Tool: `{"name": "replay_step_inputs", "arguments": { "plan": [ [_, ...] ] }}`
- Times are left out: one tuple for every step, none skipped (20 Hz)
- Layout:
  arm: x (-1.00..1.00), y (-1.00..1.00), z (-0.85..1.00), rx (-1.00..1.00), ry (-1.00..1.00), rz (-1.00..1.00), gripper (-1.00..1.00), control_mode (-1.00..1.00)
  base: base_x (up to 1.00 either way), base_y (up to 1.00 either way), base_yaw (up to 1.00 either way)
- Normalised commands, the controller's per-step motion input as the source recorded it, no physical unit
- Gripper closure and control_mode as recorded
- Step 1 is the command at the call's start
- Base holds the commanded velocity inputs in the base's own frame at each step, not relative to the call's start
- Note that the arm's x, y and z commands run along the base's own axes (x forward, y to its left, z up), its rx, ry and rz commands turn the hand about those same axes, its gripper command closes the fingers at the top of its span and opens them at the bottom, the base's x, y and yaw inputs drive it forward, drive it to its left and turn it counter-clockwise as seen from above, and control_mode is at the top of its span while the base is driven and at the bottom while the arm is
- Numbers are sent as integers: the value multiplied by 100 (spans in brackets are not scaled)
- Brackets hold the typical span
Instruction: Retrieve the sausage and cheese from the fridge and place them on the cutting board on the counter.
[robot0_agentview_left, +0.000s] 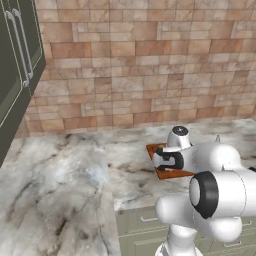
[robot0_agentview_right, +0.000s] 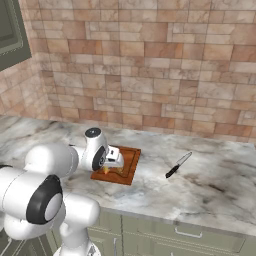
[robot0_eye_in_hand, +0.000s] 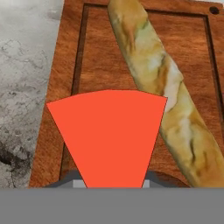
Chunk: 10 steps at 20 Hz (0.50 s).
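Jaws (robot0_eye_in_hand: 112, 186) clamp the cheese (robot0_eye_in_hand: 107, 135) over the cutting board (robot0_eye_in_hand: 65, 65).

Backdrop: wall of mottled reddish-tan brick tiles (robot0_agentview_right: 150, 65); dark grey-green upper cabinet with pale bar handles (robot0_agentview_left: 17, 60); pale grey-green base drawers (robot0_agentview_right: 190, 235).

white rounded arm (robot0_agentview_left: 215, 200), dark joint caps

we see the cheese (robot0_eye_in_hand: 107, 135), a wedge showing its flat red face, upright over the cutting board (robot0_eye_in_hand: 65, 78). the reddish-brown board with its darker rim lies flat on the grey-white marbled counter (robot0_agentview_right: 215, 185) near the brick wall.
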Motion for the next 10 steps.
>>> {"name": "replay_step_inputs", "arguments": {
  "plan": [
    [0,3,-5,2,0,-7,100,-100,0,0,0],
    [0,4,-3,1,0,-6,100,-100,0,0,0],
    [0,5,-2,1,0,-5,100,-100,0,0,0],
    [0,7,-2,0,0,-4,-100,-100,0,0,0],
    [0,7,-1,0,0,-3,-100,-100,0,0,0],
    [-1,6,0,0,0,-3,-100,-100,0,0,0],
    [-4,5,0,0,0,-2,-100,-100,0,0,0],
    [-6,0,3,0,0,0,-100,-100,0,0,0],
    [-14,1,11,0,-5,0,-100,-100,0,0,0],
    [-14,1,13,0,-6,0,-100,-100,0,0,0]
  ]
}}
